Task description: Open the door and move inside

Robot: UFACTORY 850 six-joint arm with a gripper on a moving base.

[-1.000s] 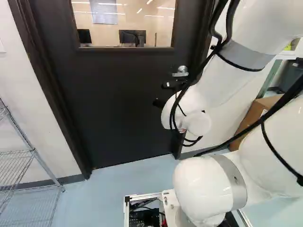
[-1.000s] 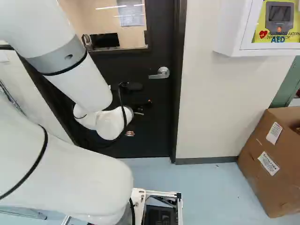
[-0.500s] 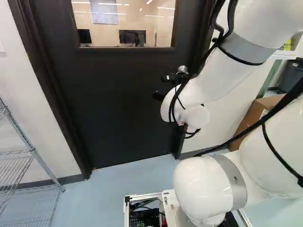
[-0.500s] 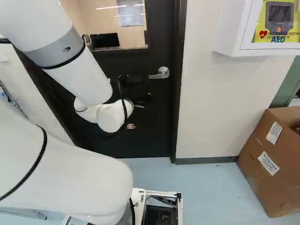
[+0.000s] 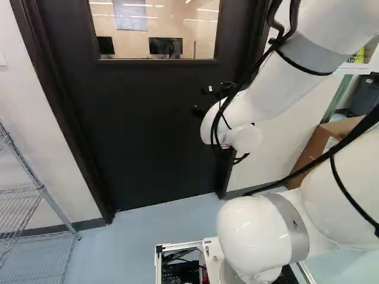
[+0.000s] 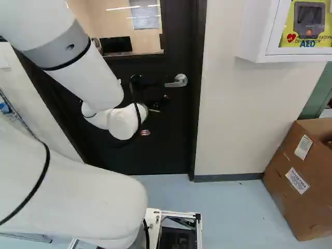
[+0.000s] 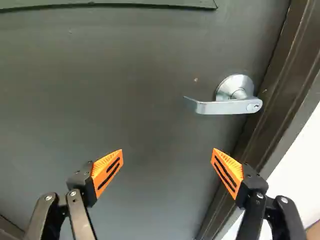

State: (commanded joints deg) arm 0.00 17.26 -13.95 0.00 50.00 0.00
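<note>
My gripper [image 6: 155,93] is a dark shape before the dark door [image 6: 161,150] in the right base view, left of the silver lever handle [image 6: 177,81]. The door stands closed in its frame. From the wrist, the gripper [image 7: 168,156] has its orange-padded fingers spread wide, with only door surface showing between them. The handle [image 7: 225,104] lies ahead of the fingers, nearer the one on the door-frame side, its lever pointing away from the frame. In the left base view the arm and gripper hide the handle.
A wire rack [image 5: 37,186] stands against the wall left of the door. Right of the door frame [image 6: 197,104] are a white wall cabinet [image 6: 254,44] and a cardboard box [image 6: 295,179] on the floor. The door has a window [image 5: 155,29] in its upper part.
The gripper and wrist have risen along the door, to about handle height in the right base view. In the left base view the handle has gone out of sight behind them. The base has stayed still.
</note>
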